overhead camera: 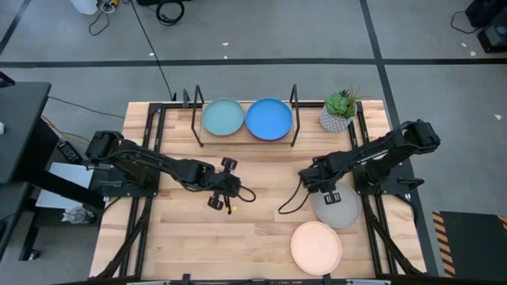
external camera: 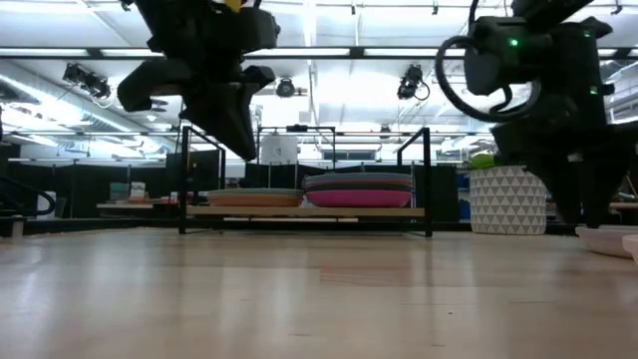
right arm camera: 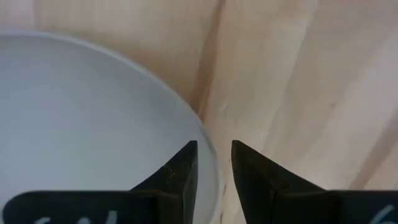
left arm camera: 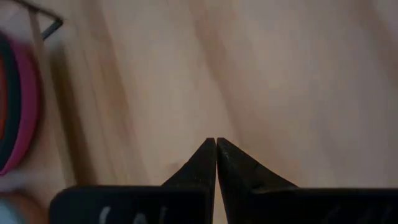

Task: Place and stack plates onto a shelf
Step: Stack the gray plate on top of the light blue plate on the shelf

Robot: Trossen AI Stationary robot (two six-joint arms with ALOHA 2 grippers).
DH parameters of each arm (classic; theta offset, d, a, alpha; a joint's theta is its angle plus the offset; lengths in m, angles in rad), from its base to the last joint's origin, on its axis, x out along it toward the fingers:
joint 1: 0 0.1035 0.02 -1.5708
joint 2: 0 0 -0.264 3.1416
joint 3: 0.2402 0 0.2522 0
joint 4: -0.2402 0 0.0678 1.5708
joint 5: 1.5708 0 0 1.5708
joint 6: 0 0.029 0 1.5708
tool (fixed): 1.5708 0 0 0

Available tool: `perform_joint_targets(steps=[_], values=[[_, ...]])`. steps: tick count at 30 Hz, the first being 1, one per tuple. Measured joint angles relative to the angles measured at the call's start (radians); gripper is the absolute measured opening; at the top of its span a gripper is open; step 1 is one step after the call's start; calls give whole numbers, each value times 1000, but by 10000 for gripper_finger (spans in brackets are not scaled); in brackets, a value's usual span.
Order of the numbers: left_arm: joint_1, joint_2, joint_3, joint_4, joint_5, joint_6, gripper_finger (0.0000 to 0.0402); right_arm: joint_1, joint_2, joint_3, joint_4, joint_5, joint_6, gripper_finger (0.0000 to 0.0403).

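The shelf [overhead camera: 247,139] stands at the table's far middle and holds two stacks of plates. A light turquoise plate [overhead camera: 223,119] tops the left stack and a bright blue plate [overhead camera: 268,119] tops the right. A grey plate [overhead camera: 339,210] lies flat on the table at the right, with a pale peach plate [overhead camera: 316,246] nearer the front edge. My right gripper [right arm camera: 214,163] points down, open, one finger over the grey plate's rim [right arm camera: 210,155] and one outside it; I cannot tell if they touch. My left gripper [overhead camera: 226,190] hangs shut above the bare middle of the table.
A small potted plant [overhead camera: 341,111] stands right of the shelf. The shelf's black end frames [external camera: 429,179] rise above the stacks. Black rails [overhead camera: 150,198] run along the table under both arms. Bare wood lies at the near middle.
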Motion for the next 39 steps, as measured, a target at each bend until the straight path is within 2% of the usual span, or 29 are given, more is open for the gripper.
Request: perform_joint_targets(steps=[5, 12, 20, 24, 29, 34, 39], values=[[-42, -70, 0, -40, -134, -6, 20, -27, 23, 106, -94, 0, 40, 92], [-92, -148, 1, -51, -120, -37, 20, -6, 57, 127, -70, -70, 68, 88], [-125, -154, 0, -72, -120, -51, 20, 76, 222, 198, -154, -160, 180, 89], [-125, -154, 0, -85, -120, -63, 20, 88, 301, 200, -157, -180, 183, 89], [-125, -154, 0, -87, -120, -63, 20, 71, 347, 209, -106, -119, 112, 89], [-124, -154, 0, -90, -172, -70, 21, 42, 341, 287, 30, 34, 24, 89], [-124, -154, 0, -93, -196, -89, 21, 18, 336, 375, 152, 58, -88, 89]])
